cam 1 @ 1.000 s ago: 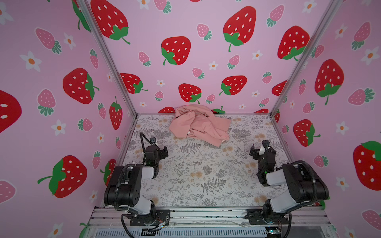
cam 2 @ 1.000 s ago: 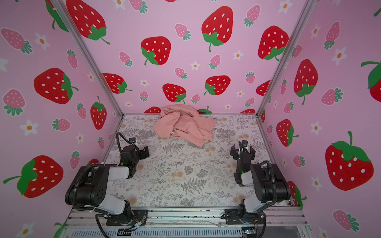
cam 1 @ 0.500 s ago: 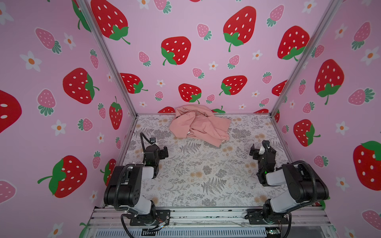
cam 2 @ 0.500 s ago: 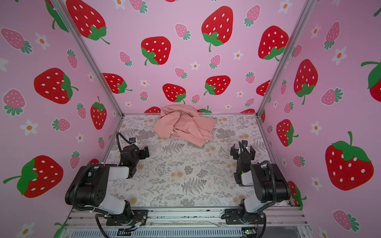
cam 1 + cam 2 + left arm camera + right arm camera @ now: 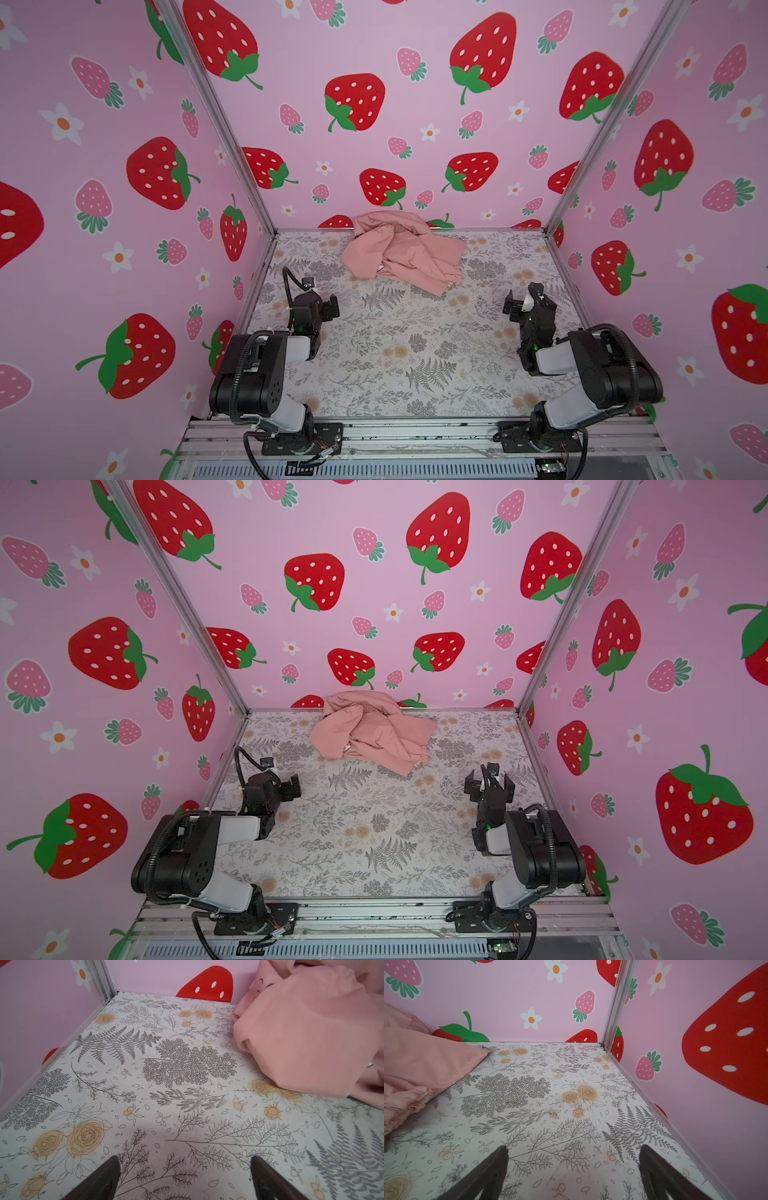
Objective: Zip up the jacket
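Left gripper (image 5: 184, 1160) and right gripper (image 5: 573, 1150) both gape empty over the floral table (image 5: 395, 345). Well ahead, the jacket (image 5: 403, 253) lies crumpled against the back wall (image 5: 415, 158), its zip lost in folds, cropped in both wrist views.

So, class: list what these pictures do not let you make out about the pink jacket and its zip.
- Zipped or unzipped: in both top views the crumpled folds of the jacket hide the zip.
- Metal bit at a jacket corner, right wrist view: too small to call it the zip pull.
- Most of the jacket, both wrist views: cut off by the picture edge.
- Sleeves versus front panels, top views: too tangled to tell apart.
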Robot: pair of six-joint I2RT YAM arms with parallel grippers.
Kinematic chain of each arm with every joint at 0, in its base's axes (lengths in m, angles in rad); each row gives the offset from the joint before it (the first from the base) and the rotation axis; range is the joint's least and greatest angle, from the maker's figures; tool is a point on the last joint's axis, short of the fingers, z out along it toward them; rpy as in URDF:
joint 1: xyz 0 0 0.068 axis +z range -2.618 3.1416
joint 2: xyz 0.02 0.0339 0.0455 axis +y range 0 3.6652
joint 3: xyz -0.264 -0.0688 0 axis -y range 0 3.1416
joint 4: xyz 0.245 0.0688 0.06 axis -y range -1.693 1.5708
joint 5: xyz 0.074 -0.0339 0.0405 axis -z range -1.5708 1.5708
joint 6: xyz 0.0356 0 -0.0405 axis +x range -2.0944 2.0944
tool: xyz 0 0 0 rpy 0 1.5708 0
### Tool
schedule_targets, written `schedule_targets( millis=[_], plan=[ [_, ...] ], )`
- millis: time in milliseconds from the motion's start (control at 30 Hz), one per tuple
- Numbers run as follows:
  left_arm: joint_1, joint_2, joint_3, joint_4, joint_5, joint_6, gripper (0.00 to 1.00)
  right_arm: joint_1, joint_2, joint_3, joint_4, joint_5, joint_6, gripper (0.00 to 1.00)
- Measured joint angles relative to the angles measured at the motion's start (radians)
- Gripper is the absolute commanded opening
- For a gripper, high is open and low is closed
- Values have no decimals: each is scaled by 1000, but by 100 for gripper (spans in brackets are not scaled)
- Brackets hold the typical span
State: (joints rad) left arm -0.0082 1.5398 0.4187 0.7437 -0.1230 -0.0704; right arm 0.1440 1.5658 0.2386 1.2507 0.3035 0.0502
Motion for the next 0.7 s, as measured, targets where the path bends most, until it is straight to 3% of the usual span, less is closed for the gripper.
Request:
schedule_targets(
  millis=[700],
  plan=[
    [0,0,4,-10,-2,-1,99,0,-3,3,-5,8,0,99]
  ],
)
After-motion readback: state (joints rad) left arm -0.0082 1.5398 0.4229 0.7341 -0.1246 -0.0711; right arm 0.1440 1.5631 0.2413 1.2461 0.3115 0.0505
